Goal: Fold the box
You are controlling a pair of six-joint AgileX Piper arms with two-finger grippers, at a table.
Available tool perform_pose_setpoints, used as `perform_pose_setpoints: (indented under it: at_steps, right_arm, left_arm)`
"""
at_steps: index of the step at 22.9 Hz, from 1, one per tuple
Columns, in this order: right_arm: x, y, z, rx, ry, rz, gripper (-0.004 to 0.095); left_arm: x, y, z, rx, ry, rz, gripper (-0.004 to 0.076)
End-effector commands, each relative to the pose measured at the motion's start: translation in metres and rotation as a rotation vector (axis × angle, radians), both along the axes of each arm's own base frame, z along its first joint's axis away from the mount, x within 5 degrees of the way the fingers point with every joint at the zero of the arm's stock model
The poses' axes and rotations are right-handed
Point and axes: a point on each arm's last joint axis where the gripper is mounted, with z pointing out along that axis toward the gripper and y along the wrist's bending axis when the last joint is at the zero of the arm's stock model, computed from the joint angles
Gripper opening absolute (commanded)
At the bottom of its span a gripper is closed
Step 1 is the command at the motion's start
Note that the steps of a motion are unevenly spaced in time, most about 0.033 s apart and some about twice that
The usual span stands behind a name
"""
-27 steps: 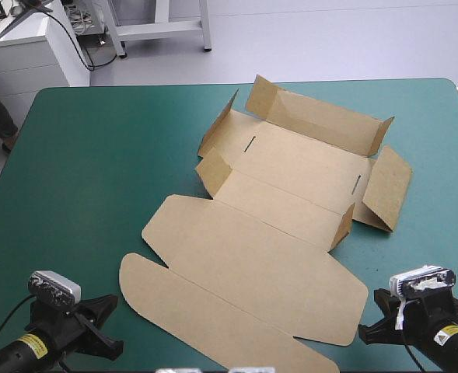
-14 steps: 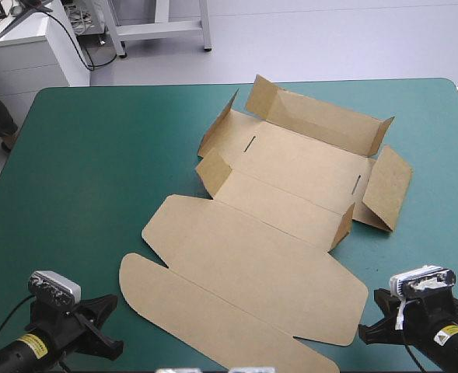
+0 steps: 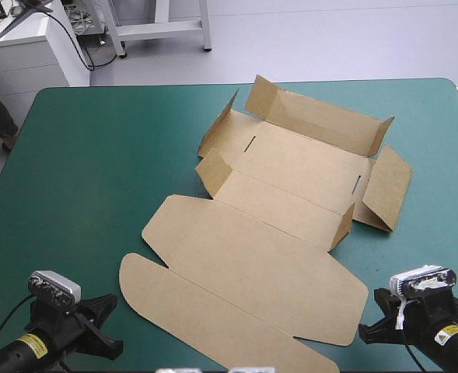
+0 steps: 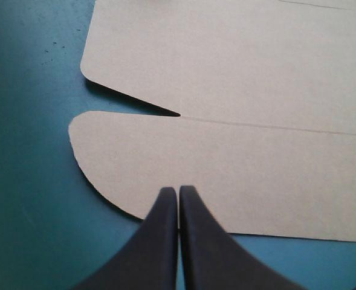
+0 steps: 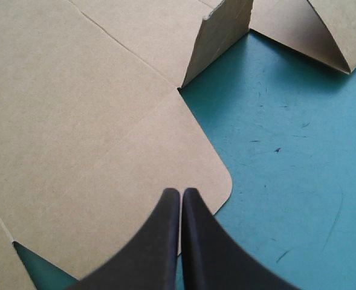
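Teal-green counter (image 3: 96,155) had the brown box (image 3: 291,175) lying mostly flat mid-counter, far walls (image 3: 322,120) half up, lid (image 3: 252,264) toward the near edge, so folding looked barely started. Both arms sat low at the near corners: left gripper (image 4: 178,192) pinched closed by the near-left flap (image 4: 226,175), right gripper (image 5: 181,193) closed too by the lid's right corner, both empty.

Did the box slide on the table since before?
No. The box sits at the same place against the table's far edge as earlier.
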Motion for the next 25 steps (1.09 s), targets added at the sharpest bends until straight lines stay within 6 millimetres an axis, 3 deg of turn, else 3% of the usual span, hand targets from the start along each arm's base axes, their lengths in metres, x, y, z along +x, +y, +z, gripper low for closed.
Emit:
perform_pose_setpoints:
  at_steps: [1,6,10,15,20,25]
  right_arm:
    - [0.001,-0.001,0.023,-0.011,-0.092,-0.004,-0.0004]
    - [0.012,-0.01,0.052,-0.074,-0.054,-0.072,-0.0003]
    - [0.045,-0.009,0.088,-0.044,0.004,-0.057,-0.0003]
    - [0.101,-0.004,0.126,-0.021,0.125,-0.02,0.0005]
    - [0.149,0.006,0.134,-0.012,0.238,-0.032,0.0003]
    - [0.174,0.007,0.13,0.002,0.304,-0.071,0.0003]
  left_arm:
    - [0.004,-0.002,0.014,-0.051,-0.071,0.014,-0.0008]
    - [0.004,-0.002,0.014,-0.051,-0.071,0.014,-0.0008]
    - [0.004,-0.002,0.014,-0.051,-0.072,0.015,-0.0008]
    - [0.004,-0.002,0.014,-0.052,-0.074,0.015,-0.0008]
    - [0.004,-0.002,0.014,-0.052,-0.074,0.015,-0.0008]
    - [0.004,-0.002,0.014,-0.052,-0.074,0.015,-0.0008]
